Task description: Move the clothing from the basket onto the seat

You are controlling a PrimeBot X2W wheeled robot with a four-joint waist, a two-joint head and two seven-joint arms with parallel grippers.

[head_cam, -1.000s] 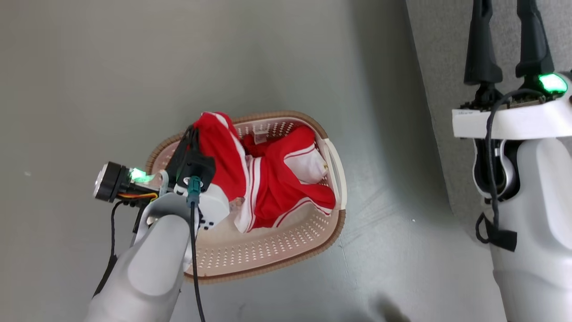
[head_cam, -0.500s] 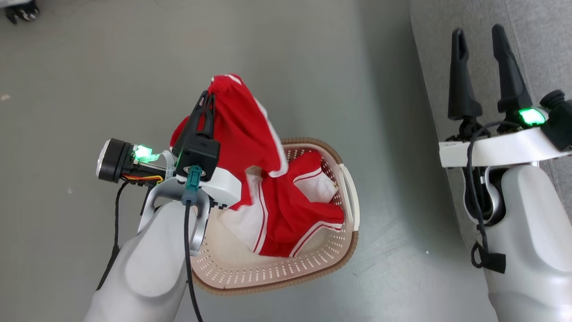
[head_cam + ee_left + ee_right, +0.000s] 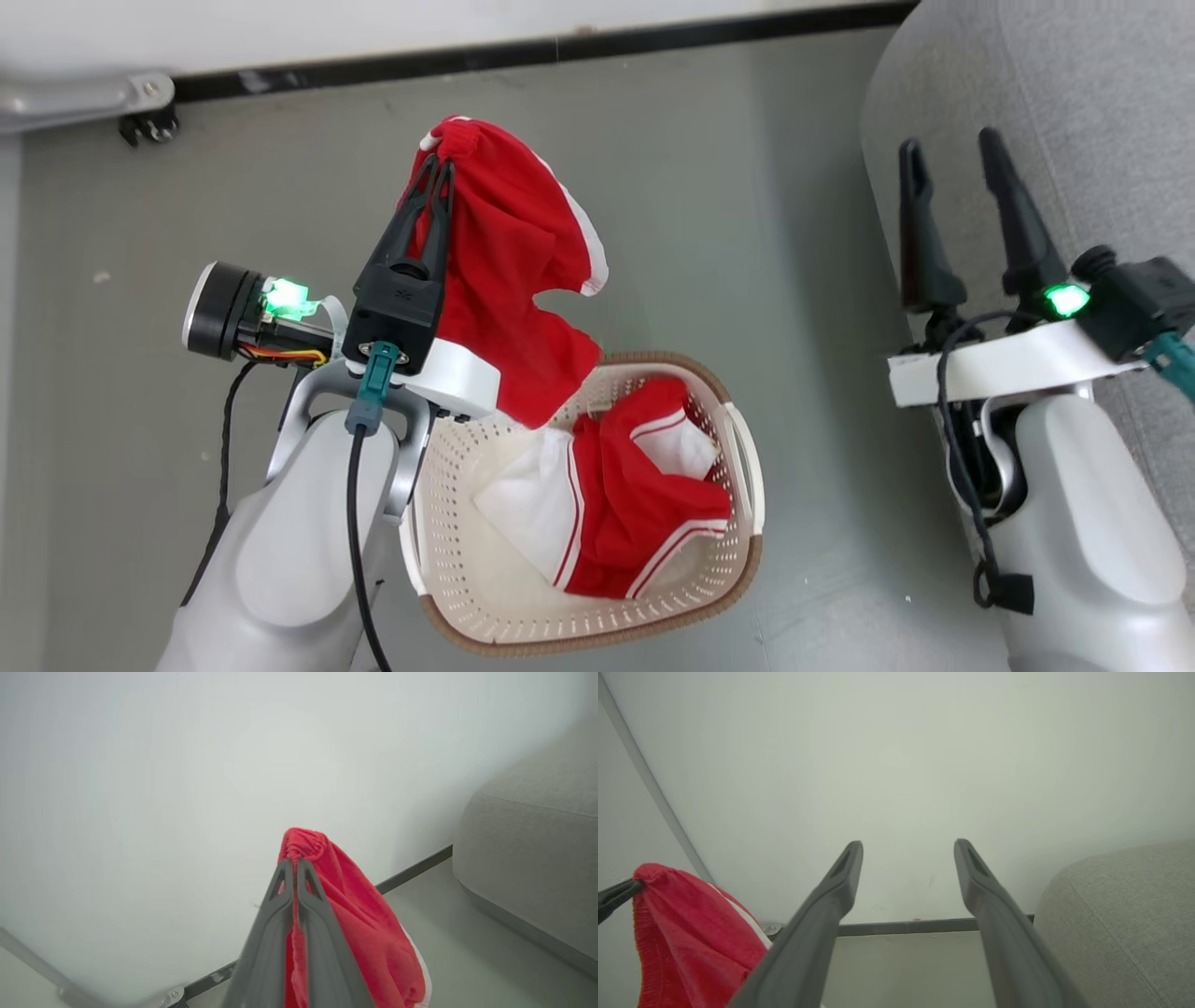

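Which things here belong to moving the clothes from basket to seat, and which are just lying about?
Belong to the job:
held garment
left pincer, shut on it
second garment, in the basket
basket
seat

Just lying about:
floor
skirting
metal bracket

Finding: bare indoor room, likely a test space set up as a home. Evidence: smooth grey floor; plain white wall with dark skirting, far side; grey upholstered seat, right; laundry basket holding clothing, on floor.
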